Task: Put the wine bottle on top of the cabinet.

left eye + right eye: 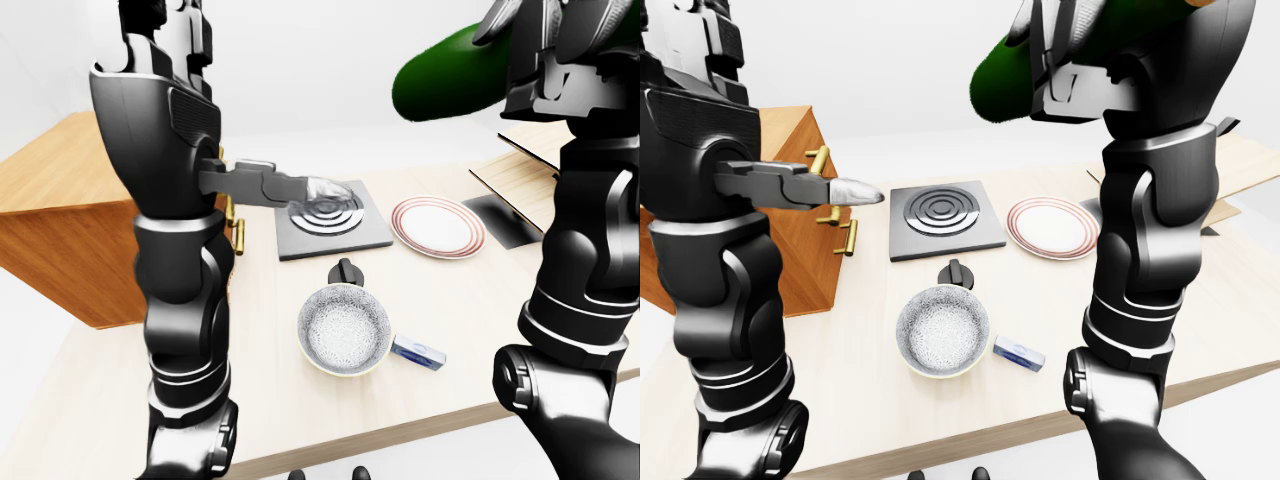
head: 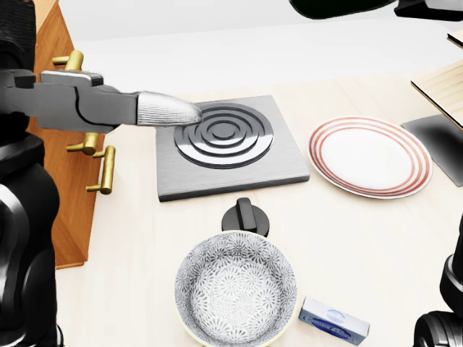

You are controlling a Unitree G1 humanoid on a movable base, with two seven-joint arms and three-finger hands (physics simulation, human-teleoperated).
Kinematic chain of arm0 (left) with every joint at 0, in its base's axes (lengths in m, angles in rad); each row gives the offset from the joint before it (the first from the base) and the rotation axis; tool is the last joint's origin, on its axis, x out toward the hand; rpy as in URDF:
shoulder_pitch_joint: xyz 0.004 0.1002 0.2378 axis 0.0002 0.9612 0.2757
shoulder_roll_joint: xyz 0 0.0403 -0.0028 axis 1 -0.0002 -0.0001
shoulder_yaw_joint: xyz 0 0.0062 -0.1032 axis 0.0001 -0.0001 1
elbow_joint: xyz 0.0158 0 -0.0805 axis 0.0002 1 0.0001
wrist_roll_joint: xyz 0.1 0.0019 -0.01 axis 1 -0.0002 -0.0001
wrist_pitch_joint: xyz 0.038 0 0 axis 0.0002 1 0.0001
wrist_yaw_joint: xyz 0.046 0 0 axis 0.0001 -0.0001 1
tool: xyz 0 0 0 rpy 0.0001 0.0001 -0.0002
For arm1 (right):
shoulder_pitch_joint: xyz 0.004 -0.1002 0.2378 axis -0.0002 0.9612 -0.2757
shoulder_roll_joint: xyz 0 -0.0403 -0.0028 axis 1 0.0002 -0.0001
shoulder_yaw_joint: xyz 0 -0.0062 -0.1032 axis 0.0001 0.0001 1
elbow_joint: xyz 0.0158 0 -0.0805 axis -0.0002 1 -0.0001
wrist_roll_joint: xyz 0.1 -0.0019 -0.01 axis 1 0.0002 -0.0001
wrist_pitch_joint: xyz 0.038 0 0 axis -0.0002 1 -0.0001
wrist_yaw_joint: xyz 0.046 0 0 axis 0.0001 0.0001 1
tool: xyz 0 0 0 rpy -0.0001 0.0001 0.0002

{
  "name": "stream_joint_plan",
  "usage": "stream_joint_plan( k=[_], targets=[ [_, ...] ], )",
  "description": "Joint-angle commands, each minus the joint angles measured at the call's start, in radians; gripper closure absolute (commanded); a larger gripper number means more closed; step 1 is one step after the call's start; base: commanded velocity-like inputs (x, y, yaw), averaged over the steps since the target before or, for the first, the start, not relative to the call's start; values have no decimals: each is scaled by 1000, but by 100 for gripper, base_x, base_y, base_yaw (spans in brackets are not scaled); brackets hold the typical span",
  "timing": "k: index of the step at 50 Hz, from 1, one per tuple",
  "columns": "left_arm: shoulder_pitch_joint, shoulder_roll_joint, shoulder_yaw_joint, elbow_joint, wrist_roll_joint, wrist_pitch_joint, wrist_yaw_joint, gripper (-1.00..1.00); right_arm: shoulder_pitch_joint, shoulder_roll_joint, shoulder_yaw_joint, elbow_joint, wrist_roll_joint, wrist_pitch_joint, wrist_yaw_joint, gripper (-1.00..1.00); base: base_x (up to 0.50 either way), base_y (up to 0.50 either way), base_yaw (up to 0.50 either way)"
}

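The green wine bottle [image 1: 447,78] lies nearly level, high at the top of the eye views. My right hand [image 1: 1064,45] is shut on it, well above the table. In the head view only its dark end [image 2: 329,6] shows at the top edge. The wooden cabinet [image 1: 60,205] with brass handles [image 2: 105,170] stands on the left of the table, its flat top bare. My left hand [image 2: 171,110] is raised beside the cabinet's drawer side, one finger stretched out straight over the hob's left edge, holding nothing.
A grey hob [image 2: 226,143] lies mid-table with a black knob [image 2: 246,215] below it. A red-ringed plate [image 2: 370,155] sits to the right, and a patterned bowl [image 2: 235,290] and a small blue box [image 2: 334,321] lie near the bottom. Wooden boards [image 2: 443,87] and a dark tray [image 2: 438,137] are at the right edge.
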Motion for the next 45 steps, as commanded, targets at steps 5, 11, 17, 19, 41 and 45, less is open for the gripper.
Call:
stream_joint_plan(
  k=[5, 11, 17, 19, 41, 45],
  targets=[
    [-79, -157, -96, 311, 281, 0, -51, -100, 7, 0, -1, -27, 215, 0, -117, 100, 0, 0, 0],
    [-59, -205, -127, 303, 348, 0, -70, -100, 6, -3, -3, -22, 221, 0, -120, 100, 0, 0, 0],
    [-68, -242, -140, 331, 391, 0, -70, -100, 23, 2, -8, -38, 232, 0, -129, 100, 0, 0, 0],
    [-75, -249, -139, 339, 402, 0, -72, -100, 27, 0, -6, -37, 233, 0, -130, 100, 0, 0, 0],
    [-83, -328, -172, 395, 556, 0, -66, -100, 39, 10, 18, 13, 217, 0, -109, 100, 0, 0, 0],
    [-87, -339, -175, 418, 570, 0, -56, -100, 49, 16, 21, 14, 213, 0, -104, 100, 0, 0, 0]
  ],
)
